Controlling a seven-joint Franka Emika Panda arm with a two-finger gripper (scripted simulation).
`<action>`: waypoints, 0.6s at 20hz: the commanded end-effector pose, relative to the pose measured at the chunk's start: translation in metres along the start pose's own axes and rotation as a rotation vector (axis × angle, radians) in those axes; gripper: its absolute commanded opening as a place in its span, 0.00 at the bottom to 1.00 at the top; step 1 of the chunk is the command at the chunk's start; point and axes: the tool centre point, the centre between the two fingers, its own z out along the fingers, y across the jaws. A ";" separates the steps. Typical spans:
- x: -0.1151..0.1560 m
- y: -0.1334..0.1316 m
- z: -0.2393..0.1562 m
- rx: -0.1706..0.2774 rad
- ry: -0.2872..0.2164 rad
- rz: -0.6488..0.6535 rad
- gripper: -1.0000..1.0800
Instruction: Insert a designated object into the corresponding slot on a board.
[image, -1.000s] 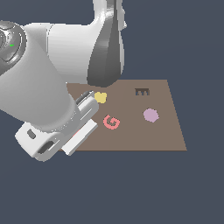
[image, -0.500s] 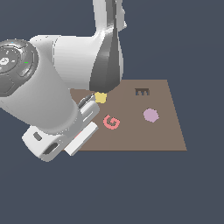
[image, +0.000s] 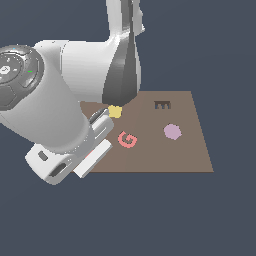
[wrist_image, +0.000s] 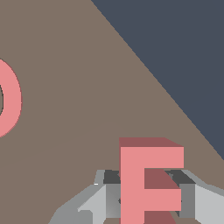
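Although the exterior view hides it behind the arm's bulk, the salmon-red E block (wrist_image: 148, 179) fills the near part of the wrist view, standing up between the two grey fingers (wrist_image: 107, 192) of the tool (wrist_image: 146, 194). The fingers sit close against its sides, one on each, so the tool is closed on the block and holds it; only the upper bars of the letter show, the rest running out of the picture. Beyond the block lies the flat brown board (wrist_image: 78, 65), with a curved salmon-red piece at the picture's edge, most likely part of the letter G (wrist_image: 9, 100).

In the exterior view the board (image: 190, 150) lies flat on a dark ground. The dark E-shaped slot (image: 162, 105) sits near its far edge, unfilled, well apart from the arm. The letter G (image: 127, 139) lies near the board's middle, a pale purple rounded piece (image: 172, 131) on the exterior view's right of it, and a small yellow piece (image: 115, 111) just beside the arm's dark link.
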 end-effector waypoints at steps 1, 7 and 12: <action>0.001 -0.001 0.000 0.000 0.000 -0.002 0.00; 0.008 -0.013 -0.001 0.000 0.000 -0.035 0.00; 0.021 -0.036 -0.001 0.000 0.000 -0.092 0.00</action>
